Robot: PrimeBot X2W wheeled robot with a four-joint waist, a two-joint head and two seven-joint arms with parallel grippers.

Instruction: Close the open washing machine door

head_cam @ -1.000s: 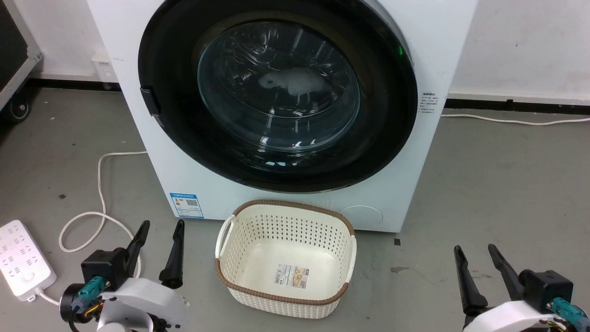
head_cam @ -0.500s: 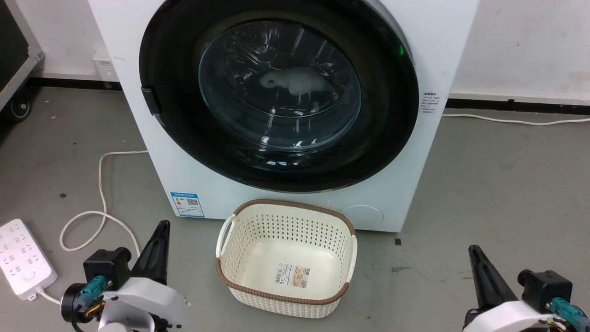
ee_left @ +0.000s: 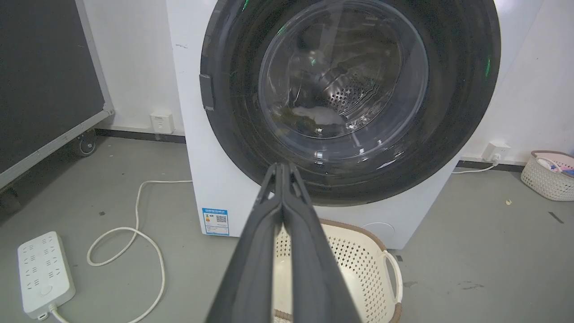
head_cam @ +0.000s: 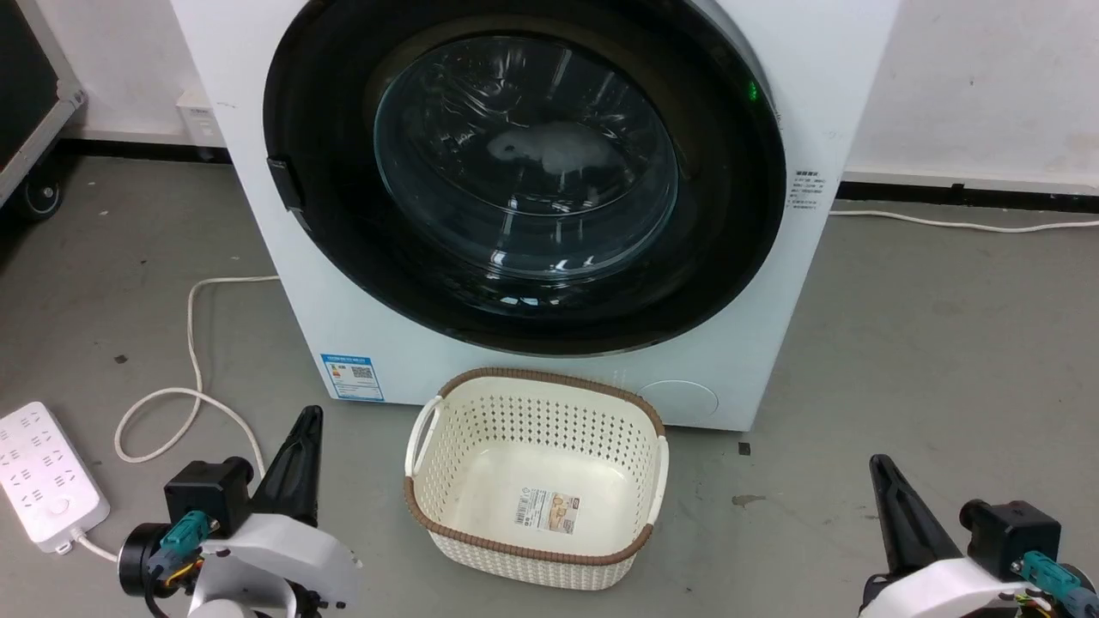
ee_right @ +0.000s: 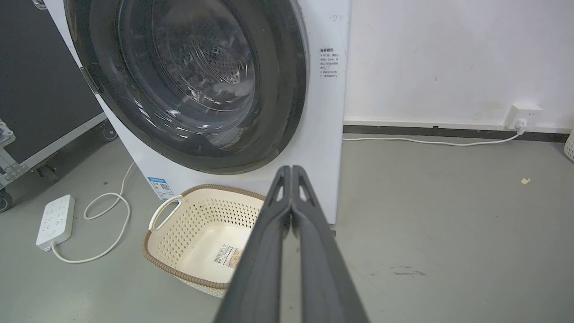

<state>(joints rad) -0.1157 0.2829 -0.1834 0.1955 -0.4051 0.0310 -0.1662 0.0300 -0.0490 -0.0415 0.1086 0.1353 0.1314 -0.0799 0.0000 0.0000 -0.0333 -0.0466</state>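
Observation:
The white washing machine (head_cam: 429,360) stands straight ahead, with a small blue sticker (head_cam: 352,378) low on its front. Its round door (head_cam: 730,215), with a wide black rim and bulging glass window, lies flat against the machine front. Through the glass, something pale sits in the steel drum. At the lower left of the head view my left gripper (head_cam: 309,421) is shut and empty, well short of the machine. My right gripper (head_cam: 877,468), at the lower right, is also shut and empty. Both wrist views show the fingers (ee_left: 282,188) (ee_right: 291,193) pressed together and aimed at the door (ee_left: 453,89) (ee_right: 278,89).
A cream perforated basket (head_cam: 549,376) sits empty on the floor against the machine's base, between my grippers. A white power strip (head_cam: 43,472) and looped cable (head_cam: 193,343) lie left. A black wheeled case (ee_left: 45,89) stands far left. Another basket (ee_left: 545,179) stands far right.
Both grippers went from open a second ago to shut now. The head camera shifted slightly; the door and basket stayed put.

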